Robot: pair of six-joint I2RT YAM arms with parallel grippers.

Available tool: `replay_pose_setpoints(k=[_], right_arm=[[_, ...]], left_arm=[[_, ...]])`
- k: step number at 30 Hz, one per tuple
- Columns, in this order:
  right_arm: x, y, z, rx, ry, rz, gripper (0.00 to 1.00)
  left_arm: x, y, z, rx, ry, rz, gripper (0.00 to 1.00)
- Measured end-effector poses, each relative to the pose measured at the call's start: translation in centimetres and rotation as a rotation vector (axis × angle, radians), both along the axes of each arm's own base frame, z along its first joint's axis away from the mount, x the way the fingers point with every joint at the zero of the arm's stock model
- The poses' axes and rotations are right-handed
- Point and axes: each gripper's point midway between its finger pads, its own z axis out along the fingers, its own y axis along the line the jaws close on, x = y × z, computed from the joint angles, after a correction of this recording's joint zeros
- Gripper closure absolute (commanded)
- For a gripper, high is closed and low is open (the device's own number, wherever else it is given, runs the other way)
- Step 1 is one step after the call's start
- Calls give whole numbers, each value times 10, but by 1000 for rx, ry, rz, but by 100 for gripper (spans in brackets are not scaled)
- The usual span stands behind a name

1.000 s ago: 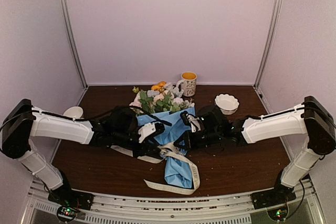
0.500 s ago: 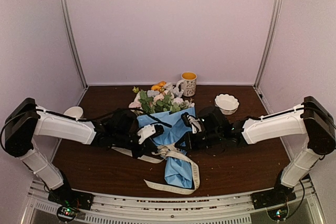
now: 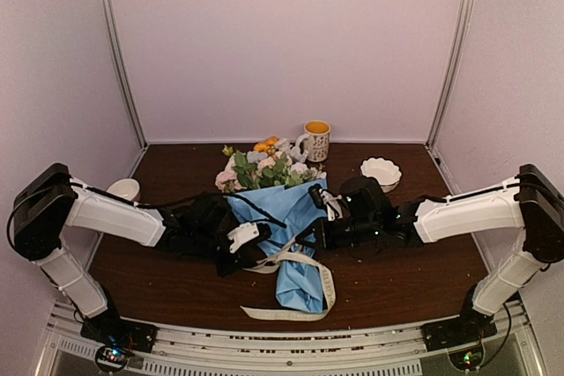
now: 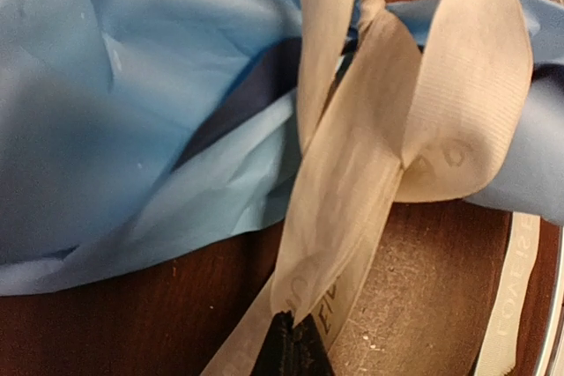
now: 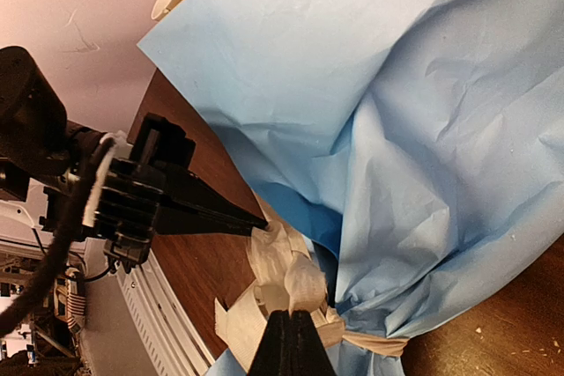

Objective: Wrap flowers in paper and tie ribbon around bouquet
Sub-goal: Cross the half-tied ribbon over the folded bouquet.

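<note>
Bouquet [image 3: 289,217] lies flat near the middle of the table [image 3: 414,283], its long axis running far to near. The flowers [image 3: 264,169] fan out at the far end, toward the mug [image 3: 315,140]. The light blue paper [image 3: 295,204] narrows into a tail that points at the near edge, leaning slightly right. A streak of the paper's navy side shows in a fold in the left wrist view.

The cream ribbon [image 3: 304,263] is knotted around the narrow waist of the cone, and a loose end curls on the wood near the tail.

The left pincer [image 4: 291,351] comes in from the left, its tips pinched tight on a strand of ribbon below the knot. The right pincer [image 5: 289,341] comes in from the right, closed on a bunched piece of ribbon at the waist.

The tabletop is dark brown wood. A white bowl [image 3: 381,173] sits to the far right and a small pale cup [image 3: 123,188] to the far left. Plain pale lilac walls close in three sides, with metal posts in the far corners.
</note>
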Motion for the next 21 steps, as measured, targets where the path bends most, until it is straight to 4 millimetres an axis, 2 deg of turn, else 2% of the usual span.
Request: replay_pose_setpoints(k=[5,14,17,21], right_arm=[[-3,0,3,14,-1,13,100],[-7,3,4,34,7,38,100],[-7,3,5,38,6,41,100],[-8,4,6,43,5,44,100]], left_arm=[[-2,3,-5,8,16,9,100],[-8,10,-12,4,27,25,54],[-11,16,-5,-17,3,38,38],[-9,18,14,-66,-53,50,31]])
